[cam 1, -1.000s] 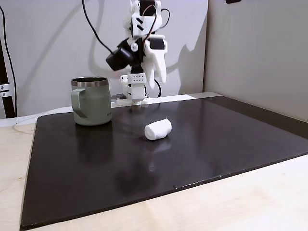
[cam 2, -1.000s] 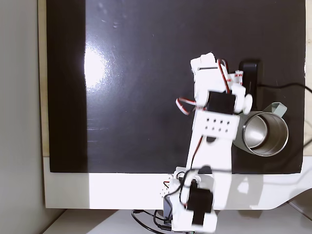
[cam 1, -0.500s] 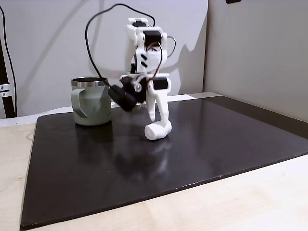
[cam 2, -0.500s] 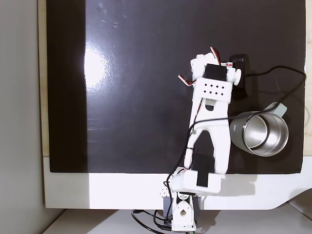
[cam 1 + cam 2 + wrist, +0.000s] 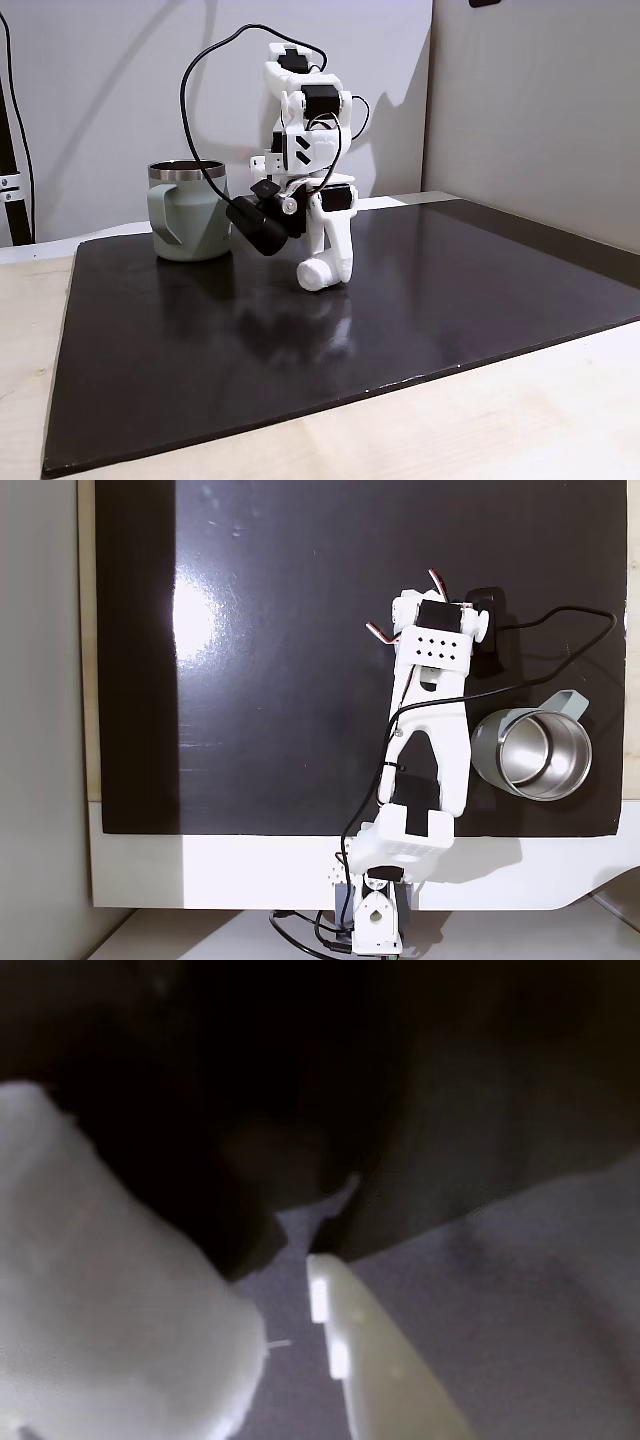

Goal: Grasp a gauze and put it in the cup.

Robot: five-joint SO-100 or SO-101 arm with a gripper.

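Observation:
The gauze (image 5: 313, 277), a small white roll, lies on its side on the black mat, to the right of the cup in a fixed view. My gripper (image 5: 326, 270) has come down onto it, open, one white finger (image 5: 336, 238) standing over its right end. In the wrist view the fuzzy gauze (image 5: 100, 1300) bulks at the left, and one finger (image 5: 365, 1360) sits just right of it with a narrow gap between; the other finger is hidden. The sage-green cup (image 5: 190, 212) stands upright; from above, the cup (image 5: 530, 755) is right of the arm, which covers the gauze.
A black mat (image 5: 470, 290) covers most of the light wooden table (image 5: 520, 420). The arm's base (image 5: 385, 900) sits on a white strip at the mat's edge. A black cable (image 5: 190, 90) loops above the cup. Walls close the back and right.
The arm has folded forward and down from high above the mat. The gripper dropped to the gauze, which has shifted slightly left.

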